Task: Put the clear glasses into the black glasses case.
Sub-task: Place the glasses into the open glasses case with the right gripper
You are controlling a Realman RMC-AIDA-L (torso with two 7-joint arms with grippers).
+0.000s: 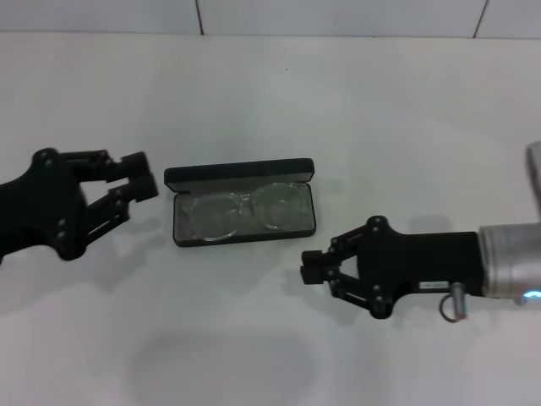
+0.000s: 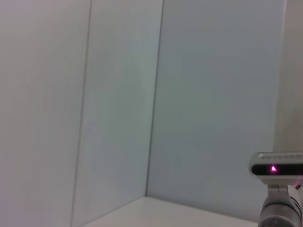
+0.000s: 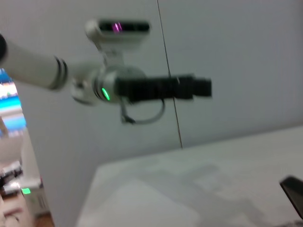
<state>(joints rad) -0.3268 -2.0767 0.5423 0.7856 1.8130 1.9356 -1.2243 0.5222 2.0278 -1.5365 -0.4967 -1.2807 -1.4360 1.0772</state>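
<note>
The clear glasses (image 1: 245, 211) lie folded inside the open black glasses case (image 1: 243, 178) at the centre of the white table (image 1: 380, 118), lenses up on the grey lining, with the lid standing raised along the case's 12 o'clock edge. The left gripper (image 1: 145, 178) hangs just off the case's 9 o'clock end, jaws apart and holding nothing. The right gripper (image 1: 310, 269) hovers near the case's 4 o'clock corner, its fingertips drawn close together on nothing, though a slight gap cannot be ruled out. Neither gripper touches the case or the glasses. The right wrist view takes in the other arm (image 3: 142, 87) held out above the table against a pale wall. By the look of it the placing step is done and the arms stand clear; what may remain is closing the lid. That would call for one gripper to steady the base while the other tips the lid down from behind, gently enough not to shove the light case across the smooth top.
</note>
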